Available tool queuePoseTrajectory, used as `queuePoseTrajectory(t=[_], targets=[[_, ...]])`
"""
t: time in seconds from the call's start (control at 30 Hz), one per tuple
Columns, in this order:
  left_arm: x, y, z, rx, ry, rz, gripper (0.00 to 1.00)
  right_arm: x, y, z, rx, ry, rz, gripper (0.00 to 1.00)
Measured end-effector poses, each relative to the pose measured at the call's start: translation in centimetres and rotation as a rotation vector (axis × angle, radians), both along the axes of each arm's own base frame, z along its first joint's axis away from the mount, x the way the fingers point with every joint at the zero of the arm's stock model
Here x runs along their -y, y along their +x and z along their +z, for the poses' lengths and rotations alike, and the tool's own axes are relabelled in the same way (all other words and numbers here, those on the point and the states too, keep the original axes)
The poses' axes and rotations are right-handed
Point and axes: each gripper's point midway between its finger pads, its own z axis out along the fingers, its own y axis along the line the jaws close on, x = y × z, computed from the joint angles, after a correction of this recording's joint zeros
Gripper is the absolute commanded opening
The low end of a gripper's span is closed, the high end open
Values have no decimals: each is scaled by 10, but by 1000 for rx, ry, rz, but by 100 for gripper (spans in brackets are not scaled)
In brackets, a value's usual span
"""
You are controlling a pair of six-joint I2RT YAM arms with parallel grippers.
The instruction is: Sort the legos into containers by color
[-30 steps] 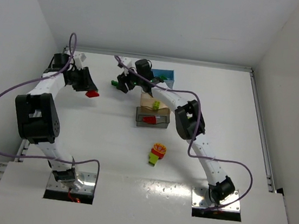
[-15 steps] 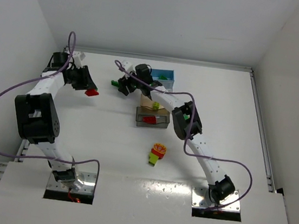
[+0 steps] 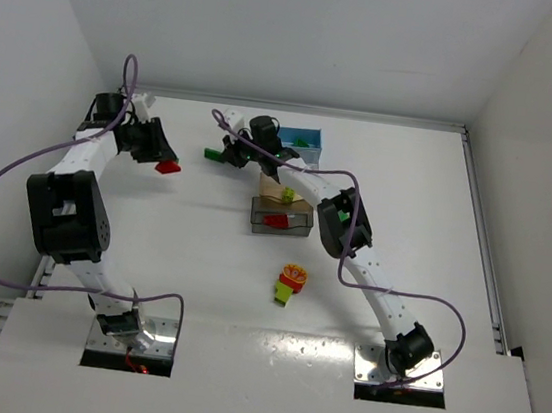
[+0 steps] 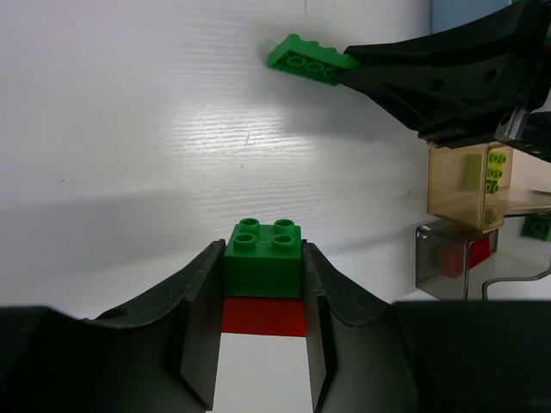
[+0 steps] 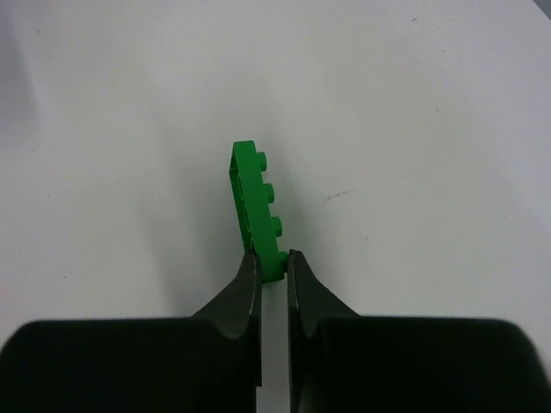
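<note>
A green brick stacked on a red brick [image 4: 263, 258] sits between my left gripper's [image 4: 263, 280] jaws, which are shut on it at the table's back left; from above only its red part [image 3: 167, 166] shows. My right gripper [image 5: 274, 262] is shut on the end of a thin green plate [image 5: 256, 202], which stands on edge near the table's back middle [image 3: 209, 153]. Right of it are the blue bin [image 3: 303, 135], the tan bin [image 3: 296, 205] and the grey bin [image 3: 299, 227]. A red, yellow and green clump [image 3: 290, 282] lies mid-table.
The tan bin holds a yellow brick [image 3: 287, 194] and the grey bin a red one [image 3: 274, 220]. Something green [image 3: 303, 144] shows in the blue bin. Walls close the table at the back and sides. Purple cables loop over both arms.
My right gripper has shut on the green plate after reaching a little further down. The left gripper with its red and green bricks has shifted slightly toward the back.
</note>
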Motion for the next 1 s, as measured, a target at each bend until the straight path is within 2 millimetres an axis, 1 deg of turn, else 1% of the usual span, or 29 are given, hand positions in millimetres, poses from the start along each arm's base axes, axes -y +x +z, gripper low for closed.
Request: queuePoseTrajectory(t=[0.23,0.33,0.4,0.47,0.53,0.6,0.67,0.77,0.83,0.9,0.93,0.97,1.0], targets=[[-3,1,-3,-8,-3,5,15,-3,-5,1,-9,15,36,0],[-4,1,-4,-9,-3,7,15,-2,-9,-2,-25,31,53,0],[-3,1,-4,-9,-5,6,15,1,-15,-1,-47,38,58,0],[-3,1,-3,-7,-9,4,15,8,-21,1,-83,38,50,0],[-3,3,-1,-3,-10,3,15,14,-22,11,-100,49,37,0],[-3,5,1,2,-10,1,15,23,-16,31,-100,69,14,0],[0,8,3,9,-9,-8,15,36,-4,64,-70,98,-14,0],[7,13,8,24,-7,-27,15,69,19,126,9,147,-65,0],[17,17,12,35,-6,-52,15,102,37,171,85,170,-104,0],[27,22,14,46,-8,-79,15,139,53,208,156,178,-148,0],[33,23,15,46,-11,-95,15,155,59,220,185,175,-167,0],[38,25,15,49,-13,-106,15,175,66,230,206,168,-192,0],[43,27,15,50,-16,-117,15,194,73,235,219,161,-215,0]])
